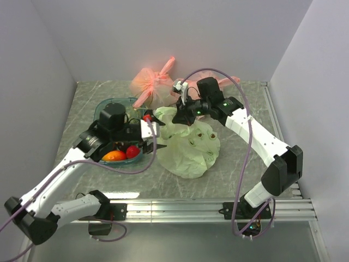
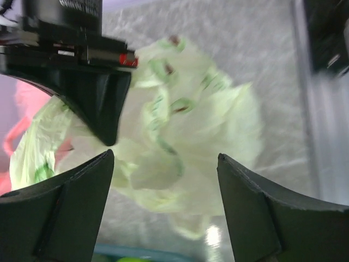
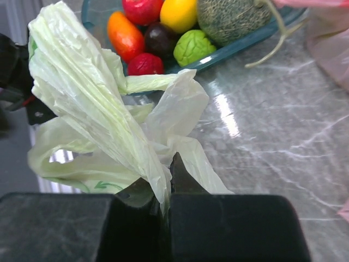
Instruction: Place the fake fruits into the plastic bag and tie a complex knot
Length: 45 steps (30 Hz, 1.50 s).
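**Right fingers pinch the bag; left fingers stand apart**

The right fingers [image 3: 177, 169] are pressed together and clamped on a bunched strip of the plastic bag [image 3: 92, 109]; the pale green film rises from between their tips and fans out ahead of them, one loop sagging off to their left. The left fingers [image 2: 103, 164] stand wide apart and hold nothing; the crumpled bulk of the bag lies on the worktop [image 3: 272, 136] ahead of the gap between them, and whether either tip touches it cannot be told. The fake fruits [image 3: 160, 38] sit together in a teal tray [image 3: 245, 41] beyond the right fingers' tips, past the raised film; an orange one, two red, a yellow, a dark purple, a lime-green and a netted green one show there. From above, the tray lies under and behind the left fingers; a pink bag [image 1: 152, 82] rests on the worktop beyond both pairs of fingers.
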Motion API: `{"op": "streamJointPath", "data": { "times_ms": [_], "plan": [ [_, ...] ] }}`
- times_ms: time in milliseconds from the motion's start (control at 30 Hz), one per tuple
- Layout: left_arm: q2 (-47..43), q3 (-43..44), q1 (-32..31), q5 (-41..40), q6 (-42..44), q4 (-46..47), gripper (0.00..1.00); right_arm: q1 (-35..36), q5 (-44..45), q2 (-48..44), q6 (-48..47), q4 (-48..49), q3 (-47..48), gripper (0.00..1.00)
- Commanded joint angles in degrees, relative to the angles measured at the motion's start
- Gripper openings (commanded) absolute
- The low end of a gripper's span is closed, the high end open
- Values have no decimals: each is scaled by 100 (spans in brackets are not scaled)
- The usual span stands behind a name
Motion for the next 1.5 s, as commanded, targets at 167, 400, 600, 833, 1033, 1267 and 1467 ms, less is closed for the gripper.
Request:
{"op": "streamJointPath", "data": {
  "times_ms": [167, 400, 600, 833, 1033, 1267, 1467],
  "plan": [
    [932, 620, -340, -1122, 2835, -812, 75, -47, -178, -66, 376, -44, 338, 0],
    [1197, 718, -1138, -340, 2101, -2405, 9, -715, 920, -136, 1630, 1106, 251, 0],
    [1441, 639, -1974, -199, 107, -2027, 0, -1155, 2640, -751, 3143, 2565, -425, 0],
    [1943, 340, -2116, -855, -1312, -965, 1, -1313, 2891, -1121, 4531, 3383, -716, 0],
    [1680, 182, -2248, -1982, -1585, -542, 22, -1427, 1548, -1191, 4947, 3761, -1260, 0],
    [-208, -460, -1432, -1748, -2480, 732, 81, -1349, -307, -1568, 4078, 4245, -2183, 0],
    [-281, -3, -307, -1745, -3377, 303, 88, -1357, -880, -1604, 3215, 3727, -2342, 0]
  ]
}}
